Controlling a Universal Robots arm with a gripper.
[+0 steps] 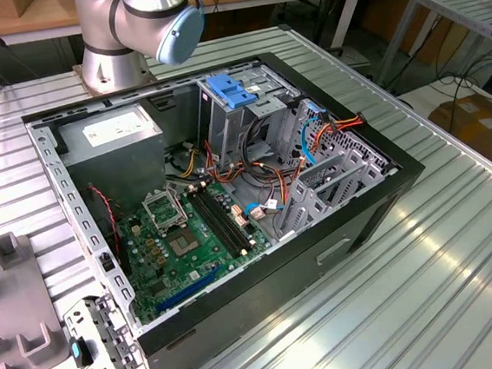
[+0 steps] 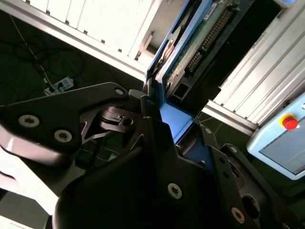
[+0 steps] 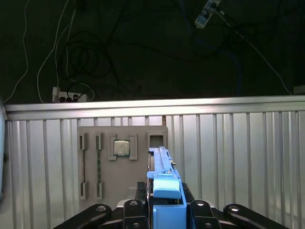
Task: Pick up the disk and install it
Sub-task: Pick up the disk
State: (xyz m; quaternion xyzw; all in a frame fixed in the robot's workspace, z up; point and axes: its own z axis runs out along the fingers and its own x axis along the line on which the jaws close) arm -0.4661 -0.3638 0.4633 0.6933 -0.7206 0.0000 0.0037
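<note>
Gripper [image 3: 164,202]: black linked fingers [image 2: 155,138] clenched on the disk [image 3: 161,164], grasping it at its blue side bracket [image 3: 167,187].
Disk attitude: edge-on in the first wrist view. Its green circuit-board face and connector row show in the second wrist view.
Disk position: over the grey fixture tray [image 3: 119,183], in line with a rectangular slot. Whether it touches the tray cannot be told.
Tray contents: a square processor chip [image 3: 122,148] sits in one pocket, with two long narrow slots beside it.
Counter [image 1: 444,253]: ribbed aluminium, carrying the tray and the computer case.
Computer case [image 1: 401,169]: black tower lying on its side, side panel off, in the middle of the exterior view.
Case interior: green motherboard [image 1: 190,233]; grey power-supply box [image 1: 114,132] with a white sticker; metal drive cage [image 1: 232,125] topped by a blue latch [image 1: 233,90]; orange, red and blue cables [image 1: 311,139].
Arm base [image 1: 111,49]: stands on the counter just behind the case.
Teach pendant [image 2: 281,138]: pale blue with a red button, beyond the counter edge.
Floor [image 3: 143,47]: dark, with loose cables and a power strip [image 3: 69,97].
</note>
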